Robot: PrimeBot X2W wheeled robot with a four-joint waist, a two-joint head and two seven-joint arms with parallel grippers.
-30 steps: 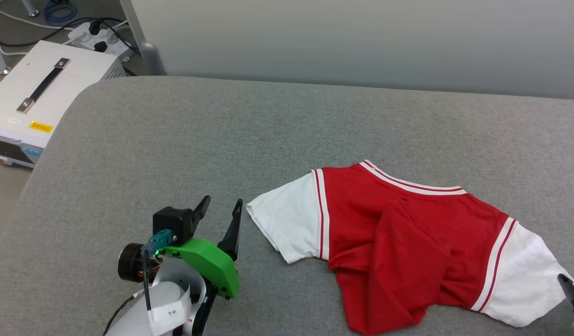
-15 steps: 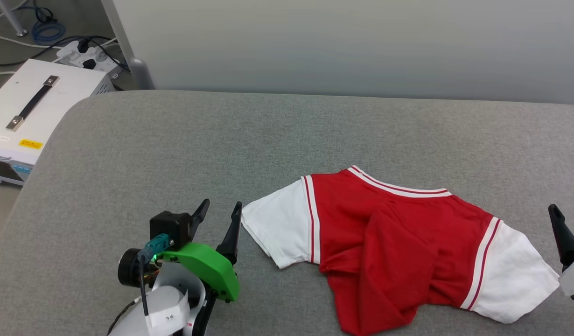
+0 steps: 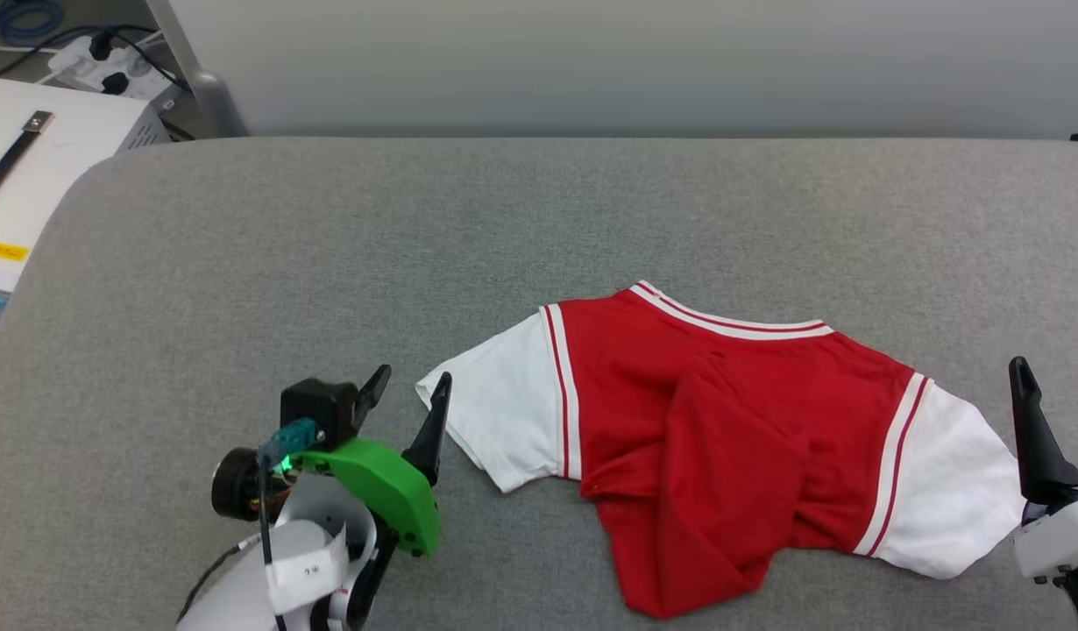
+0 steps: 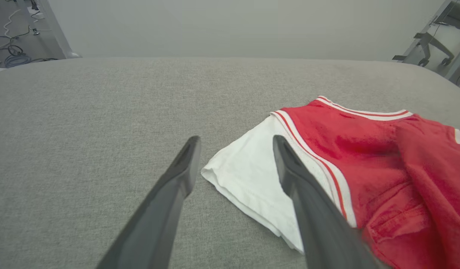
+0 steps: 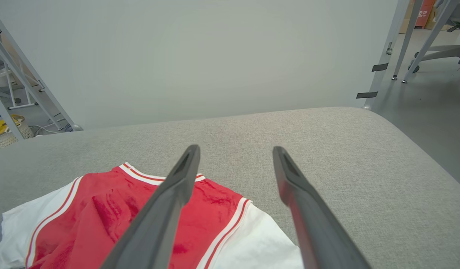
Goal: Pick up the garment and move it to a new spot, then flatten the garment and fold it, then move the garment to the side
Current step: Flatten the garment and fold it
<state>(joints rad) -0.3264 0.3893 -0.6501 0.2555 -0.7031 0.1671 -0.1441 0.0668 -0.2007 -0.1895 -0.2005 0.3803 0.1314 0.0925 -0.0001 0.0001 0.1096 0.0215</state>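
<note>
The garment [image 3: 723, 438], a red T-shirt with white sleeves and striped trim, lies crumpled on the grey padded table [image 3: 416, 245], its lower half folded up over the middle. My left gripper [image 3: 412, 386] stands open just left of the white left sleeve [image 4: 245, 175], one finger at the sleeve's edge. At the lower right, my right gripper [image 3: 1058, 372] is open beside the other white sleeve [image 5: 260, 246], holding nothing. In the right wrist view the garment [image 5: 114, 216] lies below and left of the fingers.
A white equipment box [image 3: 22, 166] with a black handle sits off the table's left edge, with cables and a power strip [image 3: 101, 61] on the floor behind. A pale wall panel [image 3: 592, 61] runs along the table's far edge. Chair legs [image 5: 432, 48] stand at the right.
The head camera has turned, shifting the whole scene leftward. My right gripper has risen into view beside the right sleeve with its fingers apart. The garment lies as before.
</note>
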